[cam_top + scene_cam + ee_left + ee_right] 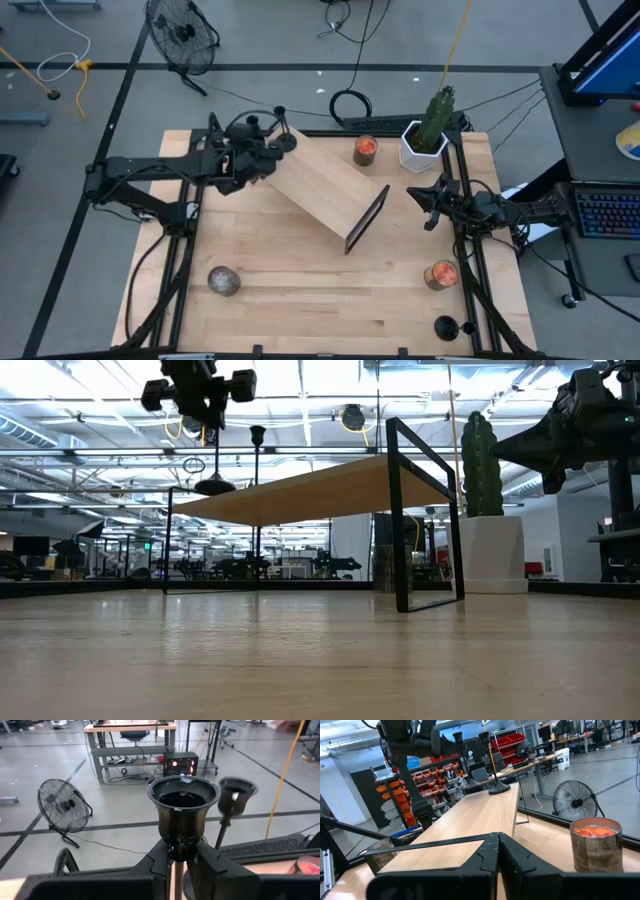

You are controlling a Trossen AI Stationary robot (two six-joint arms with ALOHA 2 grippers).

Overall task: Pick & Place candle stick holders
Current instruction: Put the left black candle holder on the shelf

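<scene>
While the left gripper [262, 152] hangs over the far left end of the shelf [320, 185], the high view shows a black holder [243, 128] in its grasp, with a second holder [283, 138] standing on the shelf just beside it. A third holder [446, 326] waits near the table's [300, 300] near right corner. The right gripper [428, 200] idles past the shelf's right end, close to the potted plant [425, 135].

Down to the low view: the shelf top runs level on its black frame, and the held holder [212, 420] hangs in the left gripper [200, 405] clear above it. The placed holder [256, 460] stands upright behind, stem vertical, cup on top. The carry height looks chosen to bring the base down flat.

Left wrist view now: the fingers [155, 865] pinch the thin stem just under the cup [183, 810], clenched on it. The cup opens upward, so the long axis runs vertical, base down and hidden. The other holder [235, 802] stands just beside, equally upright; apparently the pair is being lined up.

Right wrist view: the right fingers [485, 857] are pressed together on nothing, pointing along the shelf. A candle jar [596, 844] sits near.
</scene>
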